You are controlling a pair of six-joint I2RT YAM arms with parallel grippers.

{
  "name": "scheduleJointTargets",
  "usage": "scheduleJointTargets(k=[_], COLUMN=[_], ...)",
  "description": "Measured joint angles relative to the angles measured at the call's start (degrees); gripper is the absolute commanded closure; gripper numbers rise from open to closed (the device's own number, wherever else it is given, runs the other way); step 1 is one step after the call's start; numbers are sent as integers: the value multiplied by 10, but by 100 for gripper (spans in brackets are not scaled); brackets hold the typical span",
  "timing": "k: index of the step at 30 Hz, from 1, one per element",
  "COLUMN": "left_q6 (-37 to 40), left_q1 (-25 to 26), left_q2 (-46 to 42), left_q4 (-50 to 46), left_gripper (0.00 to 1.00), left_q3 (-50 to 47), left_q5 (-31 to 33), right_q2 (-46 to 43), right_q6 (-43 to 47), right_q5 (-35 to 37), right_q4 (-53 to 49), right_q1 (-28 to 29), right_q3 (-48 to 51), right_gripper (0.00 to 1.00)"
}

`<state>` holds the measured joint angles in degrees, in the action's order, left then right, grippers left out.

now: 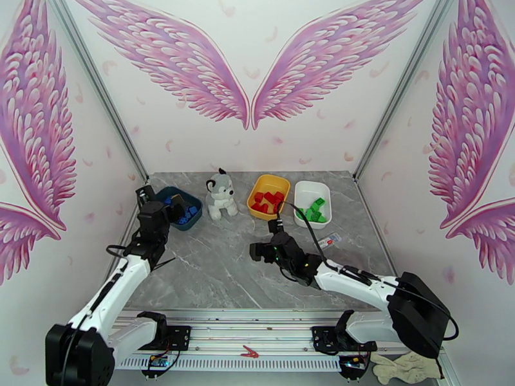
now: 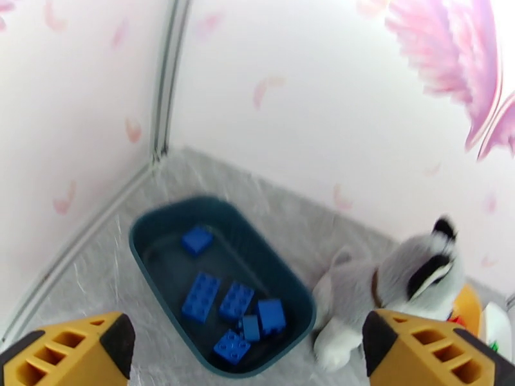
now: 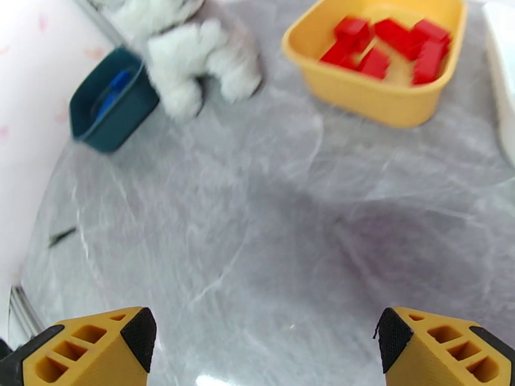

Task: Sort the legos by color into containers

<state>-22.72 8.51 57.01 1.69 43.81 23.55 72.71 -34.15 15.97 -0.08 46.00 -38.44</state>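
Several blue legos [image 2: 201,296] lie in the dark teal tray [image 2: 138,236] at the table's back left. Red legos [image 3: 386,43] fill the yellow tray [image 3: 360,91], and green legos [image 1: 314,211] sit in the white tray [image 1: 312,188] beside it. My left gripper [image 2: 248,347] hangs open above the teal tray's near end, holding nothing; from above it [image 1: 161,199] sits at that tray's left side. My right gripper [image 3: 264,342] is open and empty over bare marble mid-table [image 1: 256,252], in front of the yellow tray [image 1: 257,188].
A grey-and-white plush dog [image 1: 221,195] sits between the teal tray [image 1: 193,221] and the yellow one. A small white-and-red slip [image 1: 328,240] lies right of my right gripper. The white tray's edge [image 3: 505,72] shows at the right wrist view's far right. Walls close in at left, back and right.
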Motion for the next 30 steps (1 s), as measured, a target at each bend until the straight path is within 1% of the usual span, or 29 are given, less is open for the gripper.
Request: scheduleJointTargets(k=[3, 6, 7, 9, 11, 12, 14, 16, 20, 23, 26, 30], left_q6=[27, 45, 47, 53, 66, 73, 98, 111, 131, 162, 194, 217], left_q1=[0, 0, 0, 0, 0, -1, -2, -3, -1, 12, 25, 31], left_q2=[-30, -35, -34, -34, -35, -35, -32, -17, 16, 48, 107, 202], left_q4=[31, 44, 43, 57, 100, 128, 204, 267, 297, 355, 391, 436], left_gripper=[1, 1, 1, 1, 1, 1, 1, 1, 1, 1, 1, 1], left_q3=[0, 0, 0, -4, -24, -40, -86, -121, -130, -159, -202, -245], left_q5=[13, 21, 23, 27, 28, 27, 25, 29, 56, 107, 159, 227], right_q2=[-47, -87, -97, -108, -111, -112, -111, -106, -70, -31, -5, 32], right_q6=[-5, 7, 5, -19, -14, 1, 56, 114, 243, 322, 367, 385], right_q5=[74, 123, 148, 221, 274, 286, 291, 288, 300, 318, 321, 314], right_q4=[7, 38, 49, 82, 134, 165, 239, 288, 341, 365, 382, 408], right_q1=[-1, -2, -2, -2, -9, -14, -28, -40, -70, -105, -146, -188], right_q3=[3, 13, 17, 33, 66, 86, 129, 150, 131, 119, 126, 150], right_gripper=[1, 2, 7, 1, 1, 1, 1, 1, 1, 1, 1, 1])
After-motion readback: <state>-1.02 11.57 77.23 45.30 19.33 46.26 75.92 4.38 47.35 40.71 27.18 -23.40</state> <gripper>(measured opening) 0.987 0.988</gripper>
